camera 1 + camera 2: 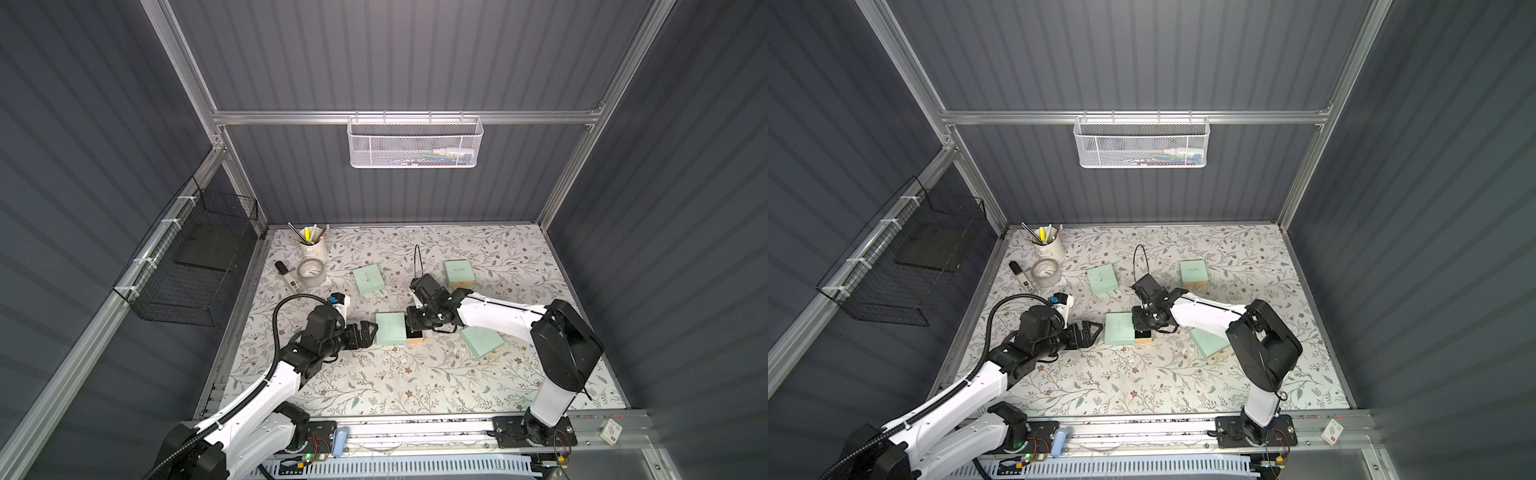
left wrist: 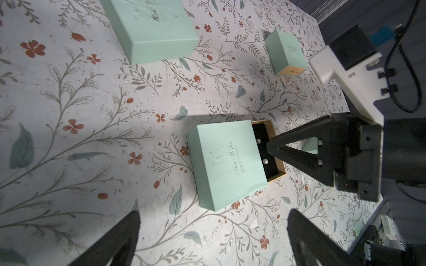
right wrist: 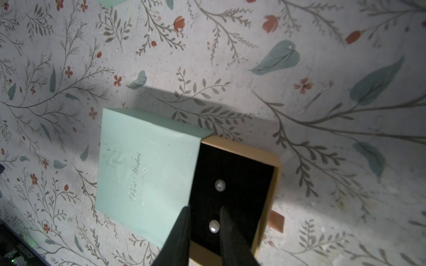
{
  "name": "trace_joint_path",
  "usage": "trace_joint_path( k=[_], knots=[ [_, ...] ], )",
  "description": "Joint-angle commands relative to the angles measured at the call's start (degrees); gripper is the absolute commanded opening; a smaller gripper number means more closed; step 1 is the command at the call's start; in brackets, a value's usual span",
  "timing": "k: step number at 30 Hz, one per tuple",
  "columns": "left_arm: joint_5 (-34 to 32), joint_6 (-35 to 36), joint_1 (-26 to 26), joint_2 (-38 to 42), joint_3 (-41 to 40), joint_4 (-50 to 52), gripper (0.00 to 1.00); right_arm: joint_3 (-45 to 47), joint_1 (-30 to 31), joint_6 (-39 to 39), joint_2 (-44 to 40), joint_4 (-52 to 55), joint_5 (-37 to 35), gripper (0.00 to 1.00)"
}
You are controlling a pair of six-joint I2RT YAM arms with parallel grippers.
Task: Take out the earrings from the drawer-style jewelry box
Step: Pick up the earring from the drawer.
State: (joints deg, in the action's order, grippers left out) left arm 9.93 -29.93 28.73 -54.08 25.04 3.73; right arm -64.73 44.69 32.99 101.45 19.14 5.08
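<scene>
The drawer-style jewelry box [image 1: 390, 328] [image 1: 1119, 328] is a mint sleeve [image 2: 227, 163] [image 3: 147, 170] with a tan, black-lined drawer [image 3: 275, 175] [image 2: 280, 171] pulled partly out to the right. Two pearl-white earrings [image 3: 220, 185] [image 2: 265, 162] sit on the black lining. My right gripper [image 3: 205, 208] [image 1: 414, 328] [image 1: 1142, 326] points down into the drawer. Its jaws are narrowly open astride the nearer stud [image 3: 214, 226], with a gap on one side. My left gripper [image 2: 214, 221] [image 1: 371, 330] [image 1: 1096, 330] is wide open and empty, just left of the sleeve.
Three more mint boxes lie around: back left [image 1: 368, 279], back right [image 1: 458, 271] and front right [image 1: 481, 341]. A pen cup [image 1: 312, 247], a tape roll [image 1: 311, 272] and a marker [image 1: 286, 274] stand at the back left. A black wire basket [image 1: 187, 274] hangs on the left wall.
</scene>
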Motion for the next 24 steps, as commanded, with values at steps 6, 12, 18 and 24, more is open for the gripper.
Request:
trace_joint_path(
  k=[6,12,18,24],
  knots=[
    [1.23,1.45,-0.26,1.79,0.03,-1.53,1.00,-3.06,0.23,-0.67,2.91,2.31,-1.83,0.25],
    [0.56,1.43,-0.31,2.31,0.10,-1.09,1.00,-3.34,0.23,-0.47,3.82,2.32,-2.02,0.25],
    [0.51,1.28,-0.35,2.58,0.09,-1.09,1.00,-3.22,0.27,-0.45,4.81,2.06,-2.27,0.24],
    [0.50,1.02,-0.32,2.21,-0.07,-1.38,1.00,-3.50,0.23,-0.38,5.45,1.70,-3.10,0.22]
  ],
)
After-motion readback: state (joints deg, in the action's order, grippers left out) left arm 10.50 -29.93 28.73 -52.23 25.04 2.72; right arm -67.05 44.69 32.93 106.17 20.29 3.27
